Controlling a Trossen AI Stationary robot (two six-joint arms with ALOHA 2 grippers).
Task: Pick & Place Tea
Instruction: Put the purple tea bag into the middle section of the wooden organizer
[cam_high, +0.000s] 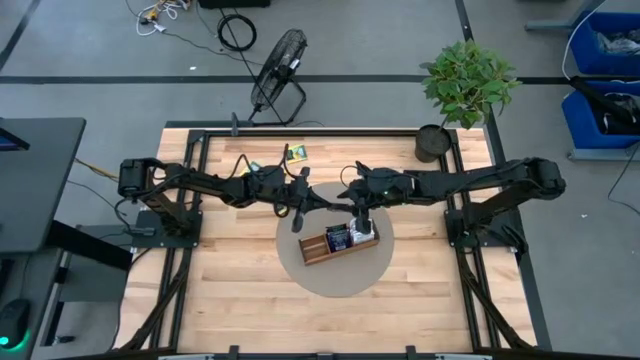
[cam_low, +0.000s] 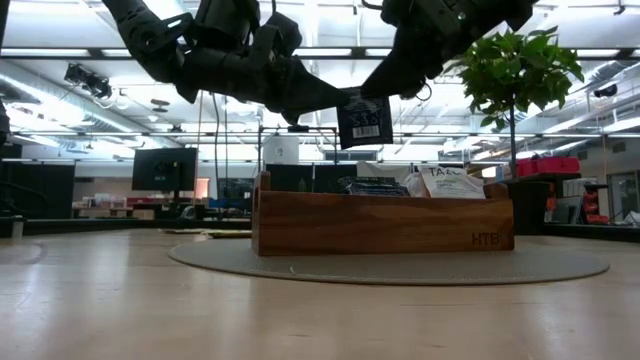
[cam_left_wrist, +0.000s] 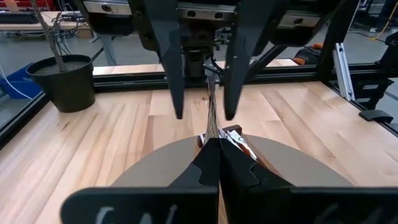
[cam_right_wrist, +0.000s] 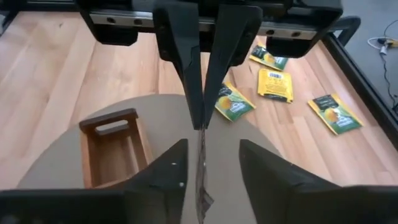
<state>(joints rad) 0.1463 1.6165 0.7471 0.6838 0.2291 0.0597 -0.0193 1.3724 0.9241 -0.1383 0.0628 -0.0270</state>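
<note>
Sachet in hand: dark tea sachet (cam_low: 365, 120), flat and square, with a white barcode panel; it hangs in the upper middle of the low view, above the wooden tray (cam_low: 380, 225) and clear of it. Both wrist views show it edge-on as a thin strip.
Left gripper: the left gripper (cam_left_wrist: 214, 146) is pinched closed on one edge of the dark tea sachet, its two fingers pressed together, at the centre of the table over the round grey mat (cam_high: 335, 282).
Right gripper: the right gripper (cam_right_wrist: 211, 149) faces the left one head-on; its fingers stand apart on either side of the sachet's edge without touching it.
Arm pose: both arms reach inward from the left and right edges of the high view and meet near the middle of the frame, over the tray.
Tea in the tray: a white sachet (cam_low: 450, 182) and dark sachets (cam_low: 375, 187) stand up above the tray's rim, toward its right end in the low view; the end compartment (cam_right_wrist: 112, 149) in the right wrist view holds nothing.
Loose tea: four yellow-and-green sachets (cam_right_wrist: 273, 84) lie flat on the wooden tabletop (cam_high: 230, 290), upper right of the right wrist view, beside the mat.
Surroundings: potted plant (cam_high: 465, 85) at the upper right of the high view.
</note>
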